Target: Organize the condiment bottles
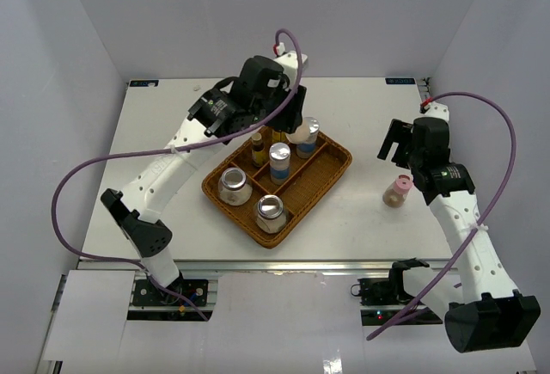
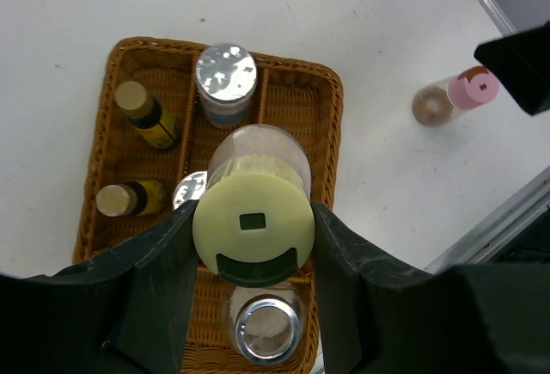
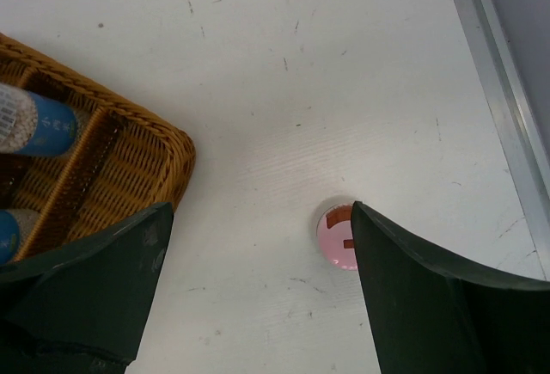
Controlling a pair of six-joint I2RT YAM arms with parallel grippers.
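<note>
Pale yellow plastic tops the bottle [image 2: 255, 211] clamped between the fingers of the left gripper [image 2: 253, 238], one pad pressing on each side just under the cap. It hangs over the woven tray [image 2: 331, 99], at the far end of the long right-hand compartment. Its base is well clear of the weave.

The main hazard is crowding. A silver-capped cylinder [image 2: 226, 77] stands just beyond the held bottle, two amber bottles [image 2: 142, 114] sit to its left, and a glass jar [image 2: 262, 327] stands on the near side. A slightly skewed descent could land the base on a divider and tip the bottle. The wide fingers could also nudge the cylinder over as they spread. Letting go before the base is seated would probably send the bottle toppling into its neighbours.

The right gripper [image 1: 397, 146] hangs with its jaws spread wide and empty above the pink-capped bottle [image 3: 339, 236]. That bottle stands alone on the table [image 3: 284, 64], well apart from the tray and towards the right edge rail. In the wrist view it sits closer to the right finger [image 3: 447, 297] than to the left one. A straight drop could therefore clip the cap and knock the small bottle over, perhaps rolling it towards the edge. If both arms head for the tray together, they may crowd each other.
</note>
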